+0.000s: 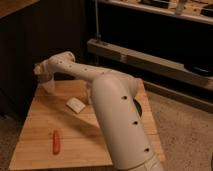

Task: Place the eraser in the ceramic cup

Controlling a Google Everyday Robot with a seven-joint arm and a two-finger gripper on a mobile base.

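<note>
A white block eraser [75, 104] lies flat on the wooden table [35, 125], left of the arm's big white link. A small whitish ceramic cup [48, 88] stands at the table's far left corner. My gripper [41, 75] is at the end of the outstretched white arm, directly above the cup and close to its rim. The gripper's end partly hides the cup's top. The eraser is apart from the gripper, nearer the front and to the right of it.
A red pen-like object [56, 141] lies near the table's front left. The arm's thick white link [120, 120] covers the table's right half. A dark shelf unit [150, 60] stands behind, and dark wall panels are on the left.
</note>
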